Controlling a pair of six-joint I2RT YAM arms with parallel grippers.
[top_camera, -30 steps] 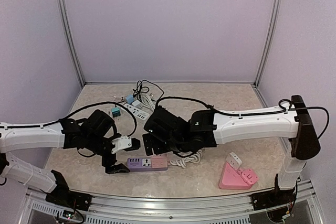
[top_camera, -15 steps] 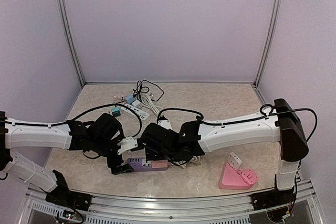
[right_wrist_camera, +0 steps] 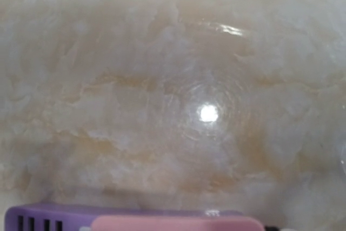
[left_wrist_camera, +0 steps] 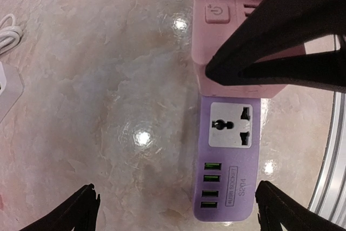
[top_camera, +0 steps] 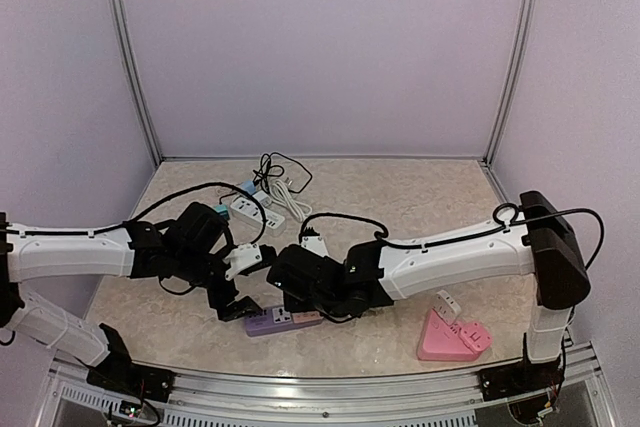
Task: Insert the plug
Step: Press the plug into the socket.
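Reads "4USB SOCKET" on purple rectangular plastic power strip (left_wrist_camera: pixel 230 160): flat on marbled beige surface (left_wrist_camera: pixel 81 79), lower centre of top frame, long axis left-right, green USB ports (left_wrist_camera: pixel 212 185) at left end. Left pincer (left_wrist_camera: pixel 177 193) spread apart; right pincer (left_wrist_camera: pixel 216 71): cannot tell.

A pink wedge (top_camera: pixel 440 343) lies at the table's (top_camera: pixel 420 197) 4 o'clock, with a white adapter (top_camera: pixel 446 304) against its 12 o'clock edge. At the table's 11 o'clock lies a white strip (top_camera: pixel 262 209), with cords (top_camera: pixel 278 172) coiled at its 1 o'clock and a teal cube (top_camera: pixel 220 211) at its 9 o'clock.
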